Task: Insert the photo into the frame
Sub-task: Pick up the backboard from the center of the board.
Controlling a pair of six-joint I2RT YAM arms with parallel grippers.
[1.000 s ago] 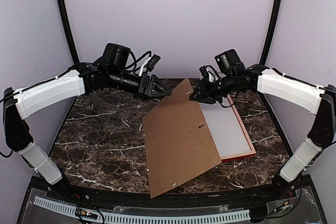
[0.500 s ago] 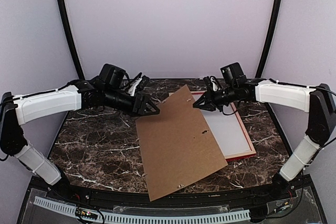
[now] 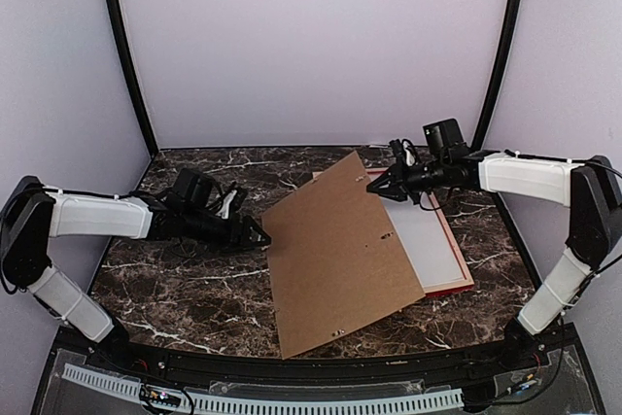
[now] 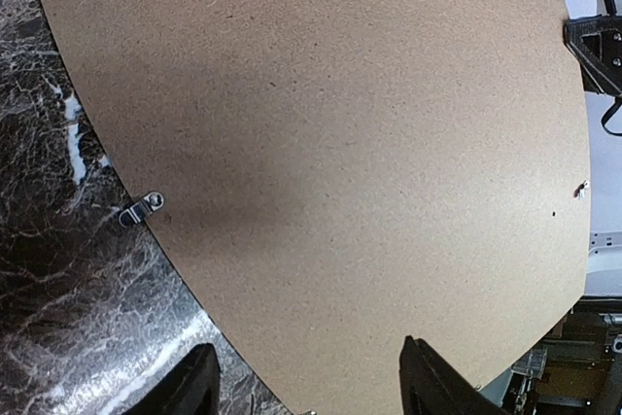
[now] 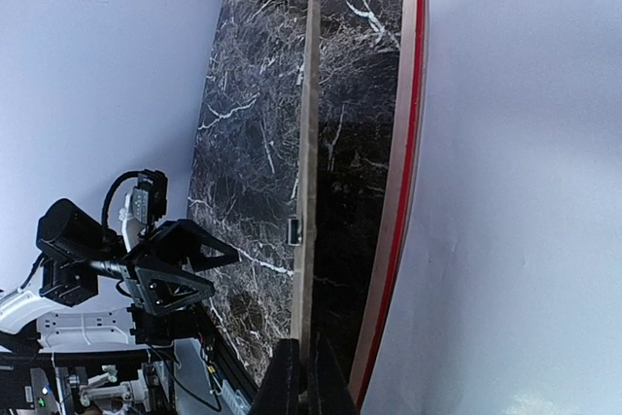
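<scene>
1. While the right gripper (image 5: 309, 391) is clamped tight on the thin edge of the backing board (image 3: 335, 255), that board runs edge-on straight out from its fingertips. The gripped edge is lifted and the opposite corner rests low.
2. Just beside and below this grip lies the frame (image 3: 445, 291), flat, with a bright red rail over pale wood. A plain white panel (image 3: 428, 240) fills its opening.
3. Across the board, the left gripper (image 3: 260, 237) sits low with its jaws spread and holds nothing. The board's edge lies just ahead of its fingertips.
4. The photo is not in view. I cannot tell whether it lies under the board or the panel.
5. Judgement: the step in hand is clearing the backing board off the frame.
   - The pinch should stay square on the edge, because a stiff sheet held at one point may pivot.
   - The left gripper should take the facing edge before any swing.
   - The board should rise clear of the rail so the metal turn clip (image 4: 142, 209) does not snag.
6. Materials: the board is matte brown fibreboard, rectangular and finely speckled. The table (image 3: 185, 279) is dark, glossy marble with white veins.
</scene>
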